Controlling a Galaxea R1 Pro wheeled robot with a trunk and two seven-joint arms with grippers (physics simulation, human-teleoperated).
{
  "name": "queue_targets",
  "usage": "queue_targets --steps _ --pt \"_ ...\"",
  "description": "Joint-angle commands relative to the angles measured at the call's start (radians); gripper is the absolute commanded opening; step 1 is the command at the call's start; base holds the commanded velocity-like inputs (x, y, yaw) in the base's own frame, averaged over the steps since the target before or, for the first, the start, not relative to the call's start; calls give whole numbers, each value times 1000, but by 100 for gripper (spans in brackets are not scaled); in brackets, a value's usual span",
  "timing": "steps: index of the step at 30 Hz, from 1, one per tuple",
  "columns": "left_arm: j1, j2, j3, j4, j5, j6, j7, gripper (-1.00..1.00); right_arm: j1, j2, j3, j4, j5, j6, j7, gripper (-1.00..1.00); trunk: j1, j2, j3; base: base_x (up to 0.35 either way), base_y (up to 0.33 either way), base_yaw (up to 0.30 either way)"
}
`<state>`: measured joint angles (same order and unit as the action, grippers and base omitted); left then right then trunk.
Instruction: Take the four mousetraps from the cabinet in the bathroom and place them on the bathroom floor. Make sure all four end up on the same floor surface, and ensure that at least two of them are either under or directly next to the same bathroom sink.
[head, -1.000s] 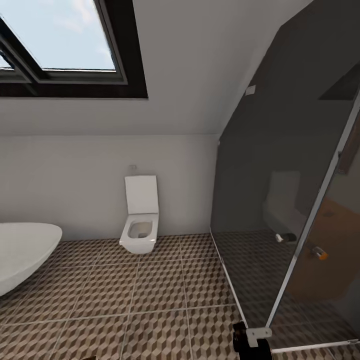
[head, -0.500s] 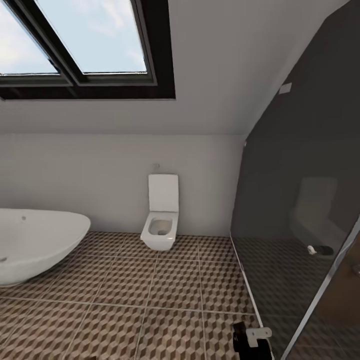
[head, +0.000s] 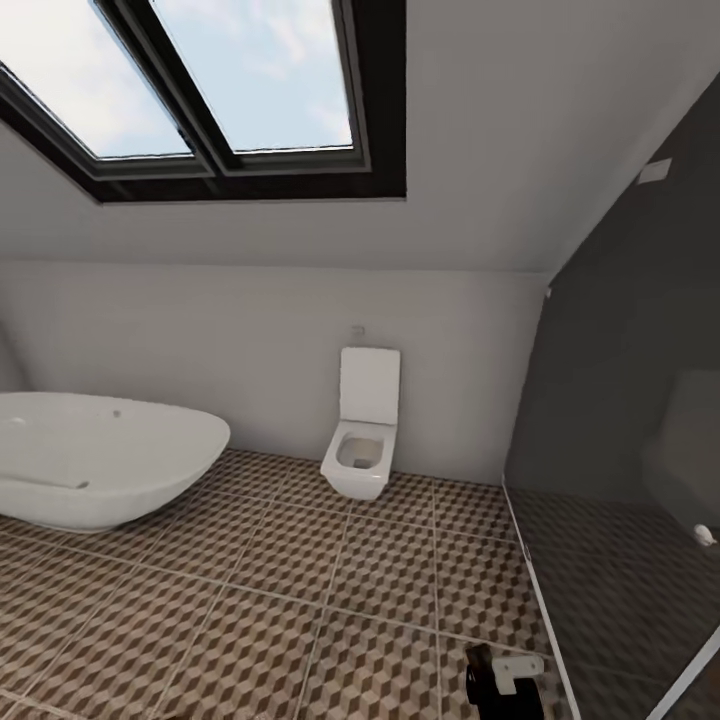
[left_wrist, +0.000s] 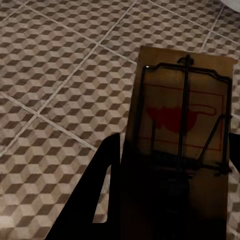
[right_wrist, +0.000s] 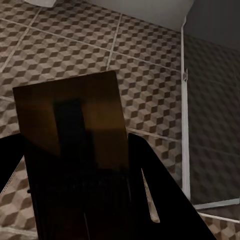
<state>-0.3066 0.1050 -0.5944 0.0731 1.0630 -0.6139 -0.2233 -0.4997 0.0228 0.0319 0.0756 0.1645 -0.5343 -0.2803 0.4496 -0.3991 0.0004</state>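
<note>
Panned leftward since the earlier frame, toilet (head: 363, 440) and bathtub (head: 100, 460) now sitting further right. Left gripper (left_wrist: 170, 200) clamped on a mousetrap (left_wrist: 182, 120), wire side showing, above bathroom floor (left_wrist: 55, 85). Right gripper (right_wrist: 80, 200) pinching a second mousetrap (right_wrist: 70, 120), glass shower panel (right_wrist: 210, 100) at 3 o'clock.

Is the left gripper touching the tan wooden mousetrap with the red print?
Touching. In the left wrist view, the tan wooden mousetrap sits clamped between the left gripper fingers, held above the cube-pattern floor.
</note>
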Motion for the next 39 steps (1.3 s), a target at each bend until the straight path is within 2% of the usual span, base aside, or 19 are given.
queue_targets --steps 1,39 --pt "-1 -1 -6 4 8 -3 -4 -100 -1 0 3 4 6 -4 -6 -100 0 -1 0 0 0 300" --pt "-1 -1 -7 4 8 -3 -4 -100 -1 0 3 4 6 -4 -6 -100 0 -1 0 0 0 300"
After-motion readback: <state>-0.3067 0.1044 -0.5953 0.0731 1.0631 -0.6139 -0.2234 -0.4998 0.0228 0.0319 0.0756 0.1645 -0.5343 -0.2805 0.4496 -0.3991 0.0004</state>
